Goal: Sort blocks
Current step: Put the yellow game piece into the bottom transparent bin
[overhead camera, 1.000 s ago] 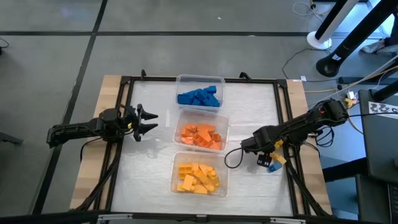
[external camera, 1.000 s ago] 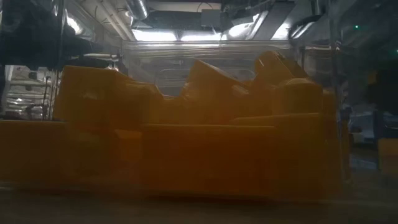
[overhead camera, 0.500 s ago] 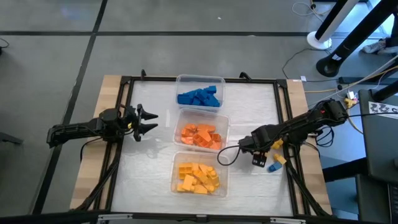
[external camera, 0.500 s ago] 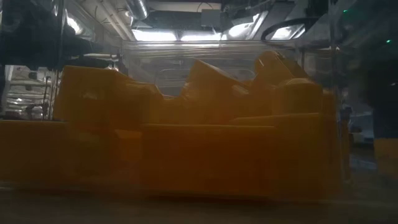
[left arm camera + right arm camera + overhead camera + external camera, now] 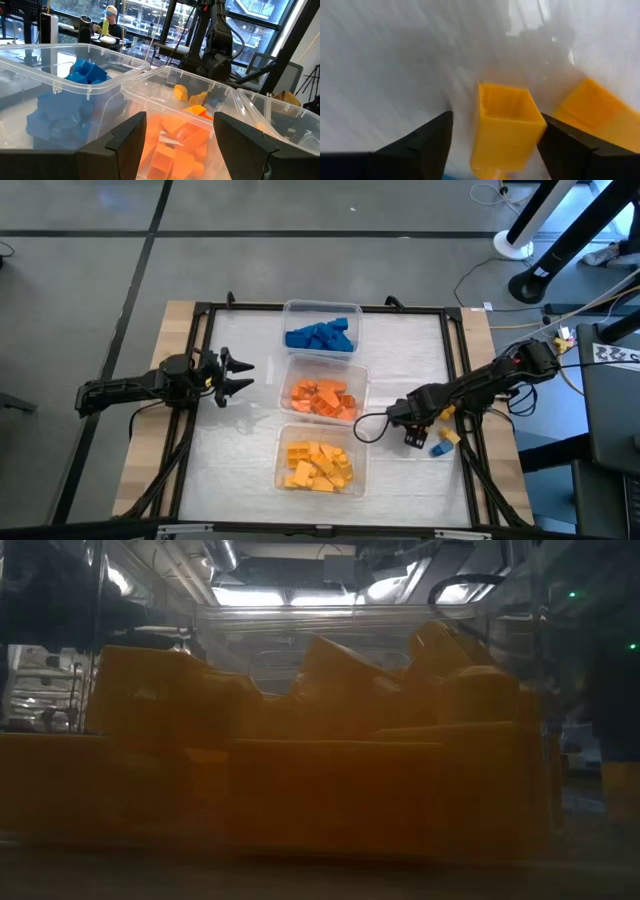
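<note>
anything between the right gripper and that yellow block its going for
Nothing visible. In the right wrist view the yellow block sits between the open fingers of the right gripper, with a bit of a blue block at its lower left. Another yellow block lies off to one side.

I get even, bright light from overhead — my low view is dim, backlit; right wrist motion-blurred.

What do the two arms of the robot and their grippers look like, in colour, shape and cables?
Both arms are black and slim, built of jointed segments. The left gripper ends in two dark pointed fingers, with a small yellow mark behind them. The right gripper is black too, and a thin black cable loops loosely beside it. Seen close, the fingers are dark, flat, angular plates.
</note>
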You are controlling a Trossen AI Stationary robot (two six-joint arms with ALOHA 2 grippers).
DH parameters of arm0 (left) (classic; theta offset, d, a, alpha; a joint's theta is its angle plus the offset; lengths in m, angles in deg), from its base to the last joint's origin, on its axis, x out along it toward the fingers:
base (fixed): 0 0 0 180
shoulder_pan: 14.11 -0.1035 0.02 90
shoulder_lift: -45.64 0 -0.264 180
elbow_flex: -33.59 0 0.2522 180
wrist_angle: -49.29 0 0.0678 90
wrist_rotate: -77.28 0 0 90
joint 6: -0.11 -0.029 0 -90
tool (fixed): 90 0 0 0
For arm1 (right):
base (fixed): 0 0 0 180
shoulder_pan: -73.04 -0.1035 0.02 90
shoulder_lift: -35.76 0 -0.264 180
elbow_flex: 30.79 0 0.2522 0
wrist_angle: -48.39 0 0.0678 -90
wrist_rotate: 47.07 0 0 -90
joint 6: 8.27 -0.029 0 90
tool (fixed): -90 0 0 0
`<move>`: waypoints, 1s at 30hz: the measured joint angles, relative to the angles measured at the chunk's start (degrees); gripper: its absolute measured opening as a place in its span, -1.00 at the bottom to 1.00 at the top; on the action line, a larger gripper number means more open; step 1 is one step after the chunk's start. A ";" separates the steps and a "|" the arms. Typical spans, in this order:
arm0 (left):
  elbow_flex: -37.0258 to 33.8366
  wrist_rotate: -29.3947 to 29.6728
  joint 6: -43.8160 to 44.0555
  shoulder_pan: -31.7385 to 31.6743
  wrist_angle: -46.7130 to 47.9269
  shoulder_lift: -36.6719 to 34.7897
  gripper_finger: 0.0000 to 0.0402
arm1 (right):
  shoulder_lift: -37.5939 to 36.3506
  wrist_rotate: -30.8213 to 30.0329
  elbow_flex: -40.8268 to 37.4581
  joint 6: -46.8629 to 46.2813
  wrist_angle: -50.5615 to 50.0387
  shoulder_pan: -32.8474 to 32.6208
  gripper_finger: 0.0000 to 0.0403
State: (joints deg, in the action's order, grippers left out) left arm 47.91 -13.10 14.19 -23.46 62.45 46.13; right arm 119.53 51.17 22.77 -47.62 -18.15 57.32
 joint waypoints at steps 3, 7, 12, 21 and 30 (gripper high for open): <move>-0.02 -0.78 -0.64 0.00 -0.12 0.00 0.10 | -0.14 -0.28 -0.99 -0.01 2.56 -0.02 0.19; -0.02 -2.35 -3.88 0.00 -0.39 0.00 0.10 | -0.15 -0.08 -1.08 0.00 2.86 -0.02 -0.12; -0.04 -7.63 -6.54 0.89 -1.27 0.02 0.10 | -0.15 0.14 -1.13 0.64 2.81 0.00 -0.35; -0.02 -7.50 -8.98 3.48 -1.25 0.09 0.10 | 0.03 2.64 -0.60 0.66 3.02 0.02 -0.30; -0.04 -6.11 -4.80 3.41 -1.03 1.40 0.10 | 0.11 6.71 3.67 3.36 3.88 0.00 -0.34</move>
State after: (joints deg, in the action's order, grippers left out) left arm 47.87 -19.20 9.39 -20.05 61.43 47.54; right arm 119.64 57.88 26.44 -44.26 -14.27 57.32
